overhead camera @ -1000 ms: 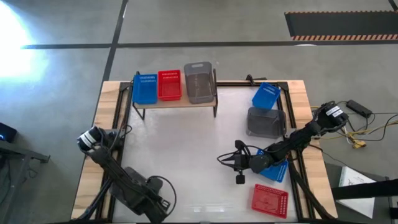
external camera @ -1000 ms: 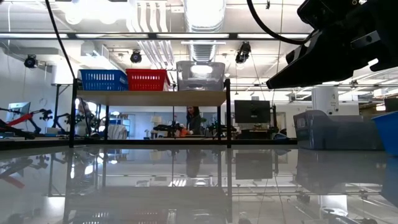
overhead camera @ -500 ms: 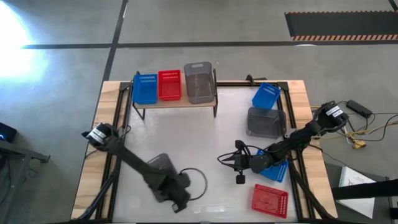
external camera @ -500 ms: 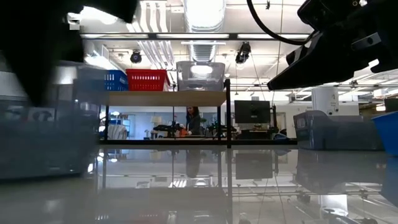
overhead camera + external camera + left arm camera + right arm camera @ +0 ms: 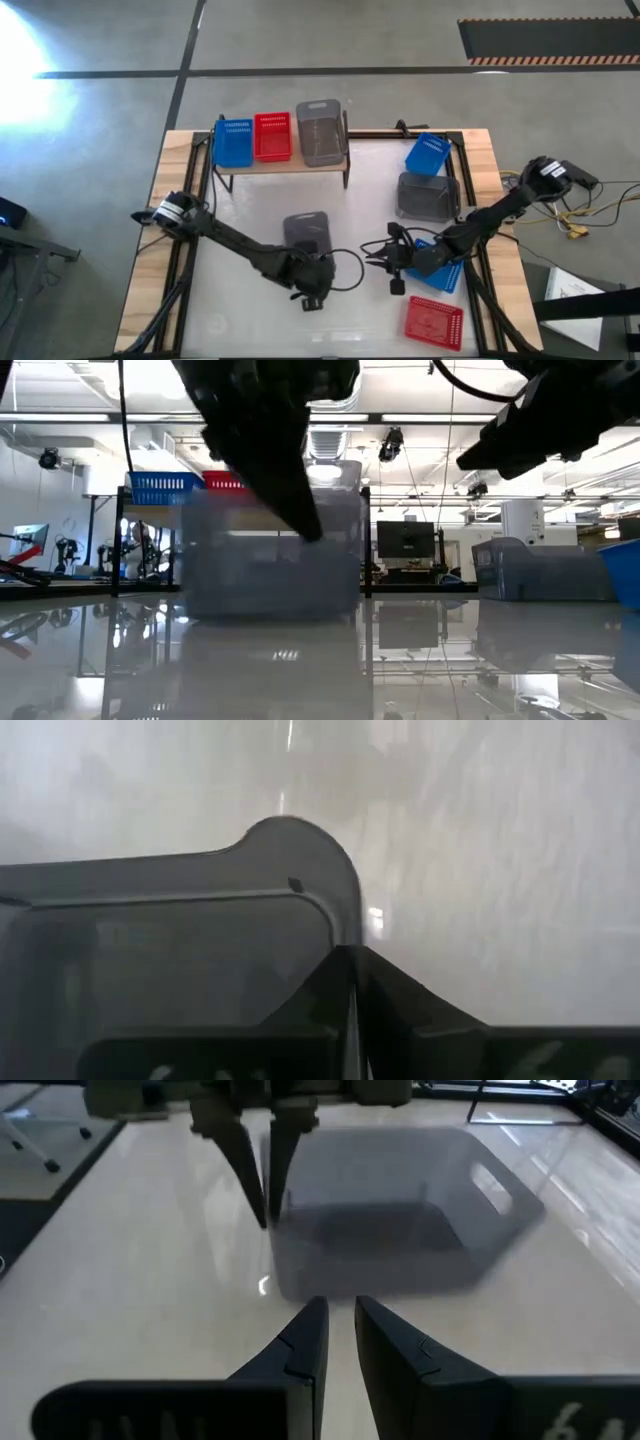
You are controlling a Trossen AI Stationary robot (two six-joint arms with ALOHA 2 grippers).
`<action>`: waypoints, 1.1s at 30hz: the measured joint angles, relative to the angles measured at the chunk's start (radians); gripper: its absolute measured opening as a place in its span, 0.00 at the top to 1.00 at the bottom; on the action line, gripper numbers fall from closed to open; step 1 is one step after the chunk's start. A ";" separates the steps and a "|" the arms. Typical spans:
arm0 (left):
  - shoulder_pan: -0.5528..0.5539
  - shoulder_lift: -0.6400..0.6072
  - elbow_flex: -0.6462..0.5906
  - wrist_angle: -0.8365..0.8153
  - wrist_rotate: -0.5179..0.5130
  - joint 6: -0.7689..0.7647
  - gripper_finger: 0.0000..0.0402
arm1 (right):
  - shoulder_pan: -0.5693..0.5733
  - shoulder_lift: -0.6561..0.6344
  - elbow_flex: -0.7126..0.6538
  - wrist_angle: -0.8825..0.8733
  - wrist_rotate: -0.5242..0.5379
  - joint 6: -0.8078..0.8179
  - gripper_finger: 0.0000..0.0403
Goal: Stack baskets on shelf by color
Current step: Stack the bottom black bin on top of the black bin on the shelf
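My left gripper is shut on a dark grey basket at the middle of the table, seen blurred in the low view. My right gripper points at that basket from its right, a short way off. Its fingers stand a narrow gap apart and hold nothing. The shelf at the far left carries a blue basket, a red basket and a grey basket side by side. My left gripper pinches the grey basket's near short wall, at its rim beside a corner. One finger is inside the basket and the other is outside, both coming from above. The basket sits upright, low over the table; whether its bottom touches, I cannot tell.
On the right side lie a blue basket, a grey basket, a second blue basket partly under my right arm, and a red basket near the near edge. Bare table top lies between the shelf and the held basket.
My left arm has swung from the table's near left corner toward the middle and the far side, bringing the grey basket with it. The basket stays upright in the hold. My right gripper has drawn back a little toward the right edge.
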State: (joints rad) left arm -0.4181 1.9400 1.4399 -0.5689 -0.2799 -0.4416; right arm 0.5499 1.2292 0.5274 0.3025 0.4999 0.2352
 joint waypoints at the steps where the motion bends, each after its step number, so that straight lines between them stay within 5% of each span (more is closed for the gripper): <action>1: 0.002 0.000 -0.003 0.012 -0.007 0.038 0.97 | 0.000 -0.004 0.000 0.002 0.000 0.001 0.88; 9: 0.006 -0.039 0.006 0.012 -0.009 0.081 0.73 | -0.002 0.085 0.003 0.160 -0.066 -0.015 0.88; 13: -0.004 -0.102 0.006 -0.021 -0.006 -0.020 0.65 | -0.013 0.195 0.057 0.260 -0.177 -0.087 0.88; 17: -0.038 -0.196 0.006 -0.107 -0.036 -0.158 0.62 | -0.018 0.297 0.215 0.153 -0.197 -0.176 0.88; 26: -0.268 -0.340 -0.165 -0.168 -0.470 -0.461 0.62 | -0.081 0.470 0.694 -0.451 -0.090 -0.235 0.82; 33: -0.393 -0.355 -0.386 -0.070 -0.655 -0.772 0.62 | -0.163 0.608 0.890 -0.587 -0.282 -0.224 0.59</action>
State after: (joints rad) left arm -0.8114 1.5853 1.0539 -0.6386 -0.9346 -1.2131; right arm 0.3870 1.8373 1.4172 -0.2845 0.2183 0.0112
